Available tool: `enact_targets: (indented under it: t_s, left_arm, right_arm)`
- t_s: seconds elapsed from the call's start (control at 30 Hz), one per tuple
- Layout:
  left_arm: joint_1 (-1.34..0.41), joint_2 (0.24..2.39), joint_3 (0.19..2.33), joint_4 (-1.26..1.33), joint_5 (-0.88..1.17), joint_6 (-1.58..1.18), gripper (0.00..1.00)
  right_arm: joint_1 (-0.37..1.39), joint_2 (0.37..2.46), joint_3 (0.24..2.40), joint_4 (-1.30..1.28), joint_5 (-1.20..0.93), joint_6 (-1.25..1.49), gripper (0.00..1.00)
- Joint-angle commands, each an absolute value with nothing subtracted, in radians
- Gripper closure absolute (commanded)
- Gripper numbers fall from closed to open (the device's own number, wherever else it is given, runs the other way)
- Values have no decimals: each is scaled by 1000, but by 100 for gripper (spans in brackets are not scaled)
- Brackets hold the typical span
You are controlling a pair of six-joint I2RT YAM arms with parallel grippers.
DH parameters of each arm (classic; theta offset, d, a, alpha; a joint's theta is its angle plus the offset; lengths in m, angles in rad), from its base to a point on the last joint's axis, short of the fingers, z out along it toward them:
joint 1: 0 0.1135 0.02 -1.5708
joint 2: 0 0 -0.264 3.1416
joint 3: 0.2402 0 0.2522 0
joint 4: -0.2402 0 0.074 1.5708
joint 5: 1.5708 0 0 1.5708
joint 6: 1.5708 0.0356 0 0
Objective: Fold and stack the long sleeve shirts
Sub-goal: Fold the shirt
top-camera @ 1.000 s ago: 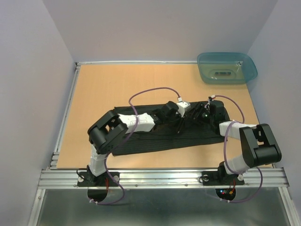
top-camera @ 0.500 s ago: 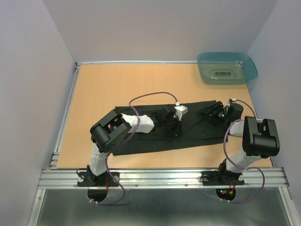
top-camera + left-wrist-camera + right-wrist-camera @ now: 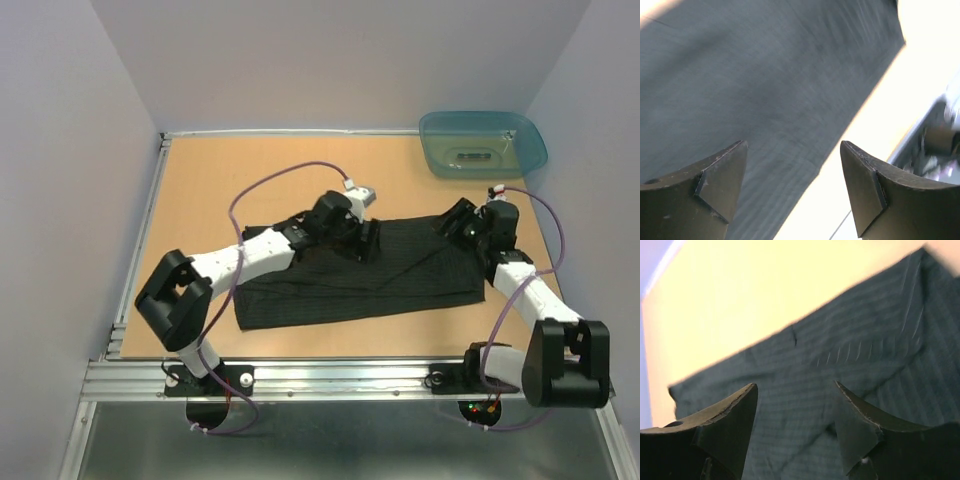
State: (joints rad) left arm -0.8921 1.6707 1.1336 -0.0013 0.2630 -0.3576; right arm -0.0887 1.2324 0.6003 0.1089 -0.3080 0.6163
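The black shirt (image 3: pixel 400 275) lies flat as a long folded band on the table (image 3: pixel 230 180), on the near side of the teal tub (image 3: pixel 483 143) and mostly to its left. My left claw (image 3: pixel 367 240) hangs over the shirt's far edge, well left of the tub, fingers spread wide with nothing between them. My right claw (image 3: pixel 452 222) sits over the shirt corner closest to the tub, likewise spread and empty.

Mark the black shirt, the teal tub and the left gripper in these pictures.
black shirt (image 3: pixel 400 275), top external view, flat middle of the cloth.
teal tub (image 3: pixel 435 150), top external view, its left wall.
left gripper (image 3: pixel 792 144), left wrist view, midway between its open fingertips.
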Motion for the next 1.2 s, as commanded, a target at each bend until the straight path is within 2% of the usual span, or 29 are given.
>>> enact_targets:
  t_s: [0.0, 0.13, 0.27, 0.37, 0.4, 0.43, 0.57, 0.6, 0.87, 1.0, 1.17]
  left_arm:
    - [-755, 1552, 1174, -132, 115, -362, 14]
    - [-574, 1587, 1193, -242, 22, -319, 14]
    - [-467, 1617, 1177, -244, 11, -342, 14]
    - [-401, 1621, 1115, -189, 20, -373, 14]
    - [-385, 1629, 1099, -184, 21, -376, 14]
    - [-367, 1649, 1092, -180, 23, -382, 14]
    - [-315, 1657, 1028, -150, 54, -413, 15]
    - [-281, 1626, 941, -126, 87, -457, 15]
    - [-216, 1542, 743, -83, 199, -544, 15]
    - [-209, 1445, 620, -98, 265, -600, 15]
    - [-218, 1160, 502, -179, 339, -647, 15]
  right_arm:
    - [46, 1140, 632, -221, -80, 574, 34]
    - [184, 1098, 627, -360, -9, 633, 33]
    - [284, 1109, 620, -377, 38, 725, 32]
    - [368, 1176, 640, -377, 84, 768, 27]
    - [389, 1207, 649, -376, 118, 779, 20]
    - [429, 1233, 672, -371, 142, 794, 18]
    - [454, 1371, 725, -328, 170, 818, 13]
    - [454, 1475, 776, -263, 144, 787, 13]
    - [456, 1704, 978, -252, 182, 589, 14]
    - [454, 1867, 1188, -238, 190, 418, 14]
    - [454, 2052, 1454, -238, 117, 186, 14]
